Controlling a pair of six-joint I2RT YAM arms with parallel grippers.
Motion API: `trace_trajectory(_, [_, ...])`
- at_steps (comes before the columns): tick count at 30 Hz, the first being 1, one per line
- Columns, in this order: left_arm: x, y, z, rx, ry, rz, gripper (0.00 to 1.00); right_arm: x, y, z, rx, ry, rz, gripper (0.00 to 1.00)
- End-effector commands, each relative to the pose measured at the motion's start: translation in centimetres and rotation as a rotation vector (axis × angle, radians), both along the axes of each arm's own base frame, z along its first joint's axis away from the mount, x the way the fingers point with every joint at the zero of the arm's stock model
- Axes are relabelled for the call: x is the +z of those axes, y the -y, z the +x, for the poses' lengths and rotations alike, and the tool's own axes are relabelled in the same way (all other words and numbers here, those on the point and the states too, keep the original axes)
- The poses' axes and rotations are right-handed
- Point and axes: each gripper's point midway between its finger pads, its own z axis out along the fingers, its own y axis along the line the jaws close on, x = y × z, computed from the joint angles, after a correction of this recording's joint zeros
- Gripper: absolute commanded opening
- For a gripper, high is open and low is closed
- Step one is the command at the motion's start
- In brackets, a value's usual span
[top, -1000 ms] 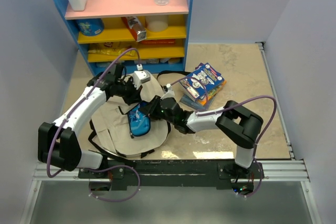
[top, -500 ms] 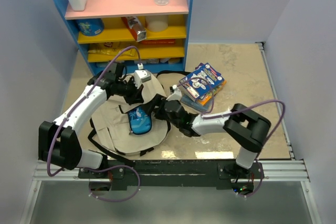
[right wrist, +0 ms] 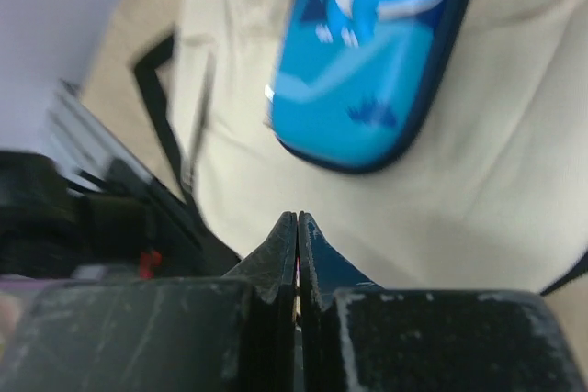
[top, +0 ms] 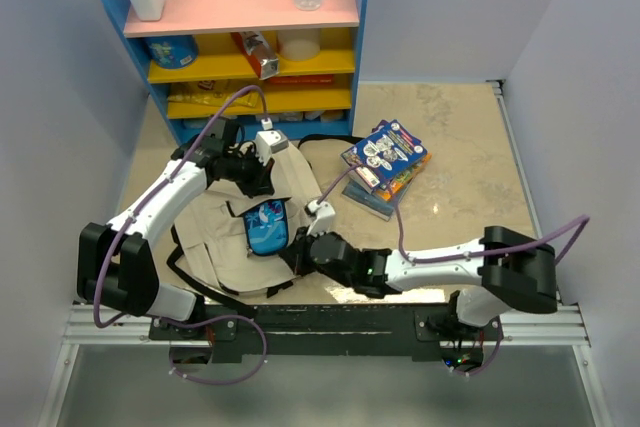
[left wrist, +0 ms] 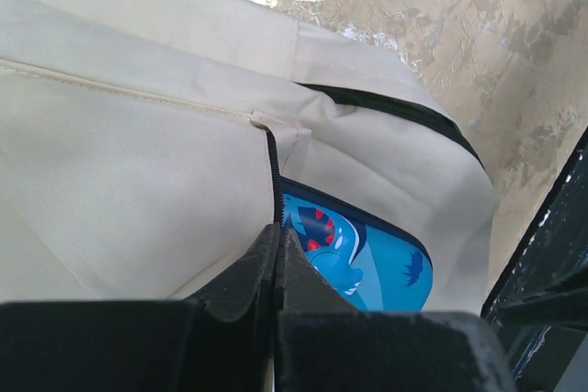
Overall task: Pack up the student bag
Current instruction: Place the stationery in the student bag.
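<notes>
Pencil case [top: 267,229] half in student bag [top: 215,237] pocket; left claw [left wrist: 276,236] pinches pocket edge, right claw [right wrist: 297,222] closed, empty; next: push case in

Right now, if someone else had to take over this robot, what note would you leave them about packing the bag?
Left gripper: shut, pinching the student bag at its pocket's zipper edge.
Right gripper: shut, nothing visibly held, over the bag's near edge.
Done: the blue pencil case sits partly in the pocket, one end showing.
Left: probably push the case fully in. The stack of books lies unpacked on the table, right of the bag.
</notes>
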Motion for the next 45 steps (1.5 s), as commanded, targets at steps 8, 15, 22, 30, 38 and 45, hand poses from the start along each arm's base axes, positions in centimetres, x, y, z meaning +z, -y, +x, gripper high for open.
trace_trajectory(8, [1.7, 0.2, 0.8, 0.017, 0.05, -0.018, 0.0, -3.8, -1.7, 1.1, -0.029, 0.119, -0.203, 0.0])
trace_trajectory(15, [1.6, 0.1, 0.7, 0.009, 0.051, -0.014, 0.0, -1.3, -5.3, 2.8, -0.043, 0.164, -0.094, 0.0])
trace_trajectory(22, [1.8, 0.2, 0.3, -0.01, 0.053, -0.017, 0.0, -1.1, -5.1, 7.2, -0.151, 0.16, -0.055, 0.0])
trace_trajectory(30, [1.7, -0.1, 0.1, -0.021, 0.06, 0.0, 0.0, 1.1, -5.5, 7.5, -0.072, 0.236, -0.055, 0.0])
trace_trajectory(38, [1.2, -0.2, 0.6, -0.004, 0.061, 0.011, 0.0, 0.0, -3.3, 2.1, 0.066, 0.231, -0.098, 0.0])
trace_trajectory(45, [1.9, -0.2, 0.8, 0.011, 0.075, 0.004, 0.0, -3.3, -2.5, 0.5, 0.1, 0.196, -0.172, 0.0])
